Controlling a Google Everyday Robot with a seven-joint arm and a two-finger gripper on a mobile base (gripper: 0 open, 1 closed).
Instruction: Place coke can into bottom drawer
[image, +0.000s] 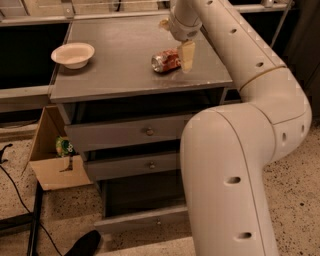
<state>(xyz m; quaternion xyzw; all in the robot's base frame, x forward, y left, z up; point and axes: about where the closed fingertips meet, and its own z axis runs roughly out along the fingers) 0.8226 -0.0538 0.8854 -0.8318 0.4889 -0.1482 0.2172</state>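
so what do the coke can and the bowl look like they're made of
Coke can: probably thin aluminium, glossy red-orange coat, silvery end showing. White bowl: matte, off-white, perhaps paper or plastic; can't tell which. The gripper hangs right beside the can, above the cabinet top.

Coke can (166, 61) is lying on its side on the cabinet top (115, 75), gripper (186, 56) just beside it, bottom drawer (142, 220) pulled open.
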